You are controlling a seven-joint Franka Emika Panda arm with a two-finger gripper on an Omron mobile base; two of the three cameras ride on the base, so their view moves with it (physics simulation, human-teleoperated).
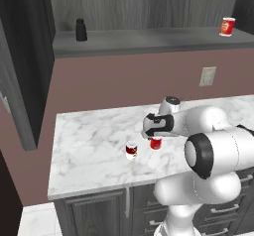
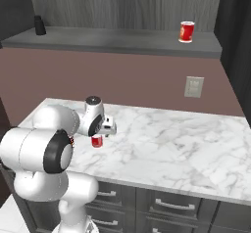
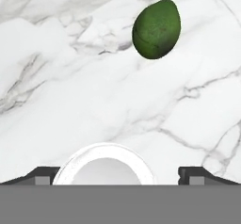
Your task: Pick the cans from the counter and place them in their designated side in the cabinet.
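Cans first: the banded can (image 1: 131, 150) stands upright on the counter (image 1: 89, 146), left of the bright red can (image 1: 156, 143), also upright, silver top up; that one sits right under the gripper (image 1: 155, 137), between wide-spread fingers (image 3: 44, 175), not pinched; a green avocado (image 3: 156, 28) lies beyond; up on the cabinet (image 1: 149, 40) shelf, a black bottle (image 1: 81, 29) and another red can (image 1: 227, 26).

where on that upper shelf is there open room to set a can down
The long middle of the shelf is bare, between the black bottle at its left end and the red can at its right end. Only those two ends are taken.
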